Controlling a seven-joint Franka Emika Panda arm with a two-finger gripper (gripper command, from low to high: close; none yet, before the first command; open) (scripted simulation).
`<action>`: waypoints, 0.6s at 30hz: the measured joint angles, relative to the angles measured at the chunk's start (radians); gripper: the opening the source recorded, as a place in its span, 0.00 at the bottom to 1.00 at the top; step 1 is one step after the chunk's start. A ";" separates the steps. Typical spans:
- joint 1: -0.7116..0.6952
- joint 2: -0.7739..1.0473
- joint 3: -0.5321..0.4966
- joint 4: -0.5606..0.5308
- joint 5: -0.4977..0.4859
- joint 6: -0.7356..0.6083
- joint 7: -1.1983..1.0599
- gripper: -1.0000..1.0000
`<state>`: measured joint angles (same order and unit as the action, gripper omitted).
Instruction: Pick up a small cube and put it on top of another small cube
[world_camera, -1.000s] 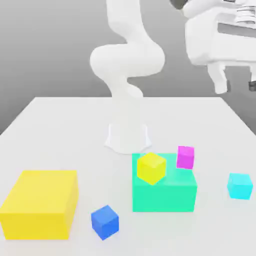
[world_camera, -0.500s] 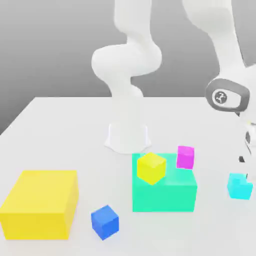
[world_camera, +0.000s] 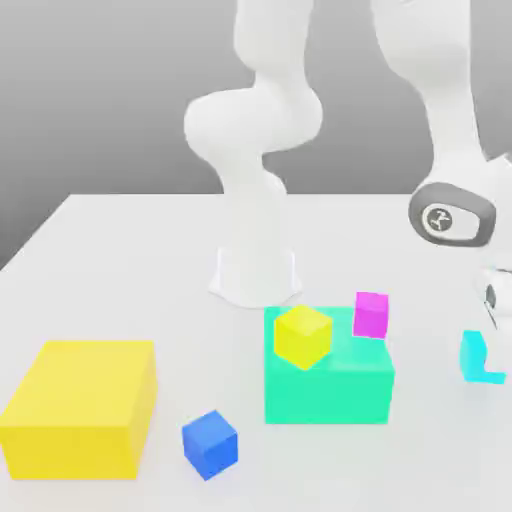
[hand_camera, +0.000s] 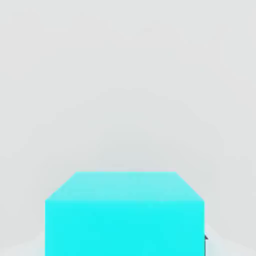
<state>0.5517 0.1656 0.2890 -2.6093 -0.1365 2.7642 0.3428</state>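
The small cyan cube (world_camera: 472, 355) sits at the exterior view's right, partly covered by my gripper (world_camera: 492, 352), which has come down over it and is shut on it. In the hand view the cyan cube (hand_camera: 125, 215) is very close, with white table behind it. The small magenta cube (world_camera: 371, 314) stands by the far right corner of the large teal block (world_camera: 340, 385), to the left of the held cube and apart from it.
A small yellow cube (world_camera: 302, 335) shows at the teal block's top left. A large yellow block (world_camera: 80, 405) stands at the front left, with a small blue cube (world_camera: 210, 443) between it and the teal block. The arm's base (world_camera: 255, 275) is behind them.
The arm swung down from high at the right onto the cyan cube. Its fingers closed on the cube, which now shows a little higher than before.
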 joint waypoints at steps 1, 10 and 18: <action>-0.013 -0.037 -0.008 -0.011 0.022 -0.024 -0.002 0.00; -0.175 -0.369 -0.120 -0.118 0.128 -0.241 0.083 0.00; -0.330 -0.658 -0.222 -0.213 0.160 -0.435 0.208 0.00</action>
<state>0.2219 -0.4921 0.0669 -2.8220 0.0238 2.3294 0.5505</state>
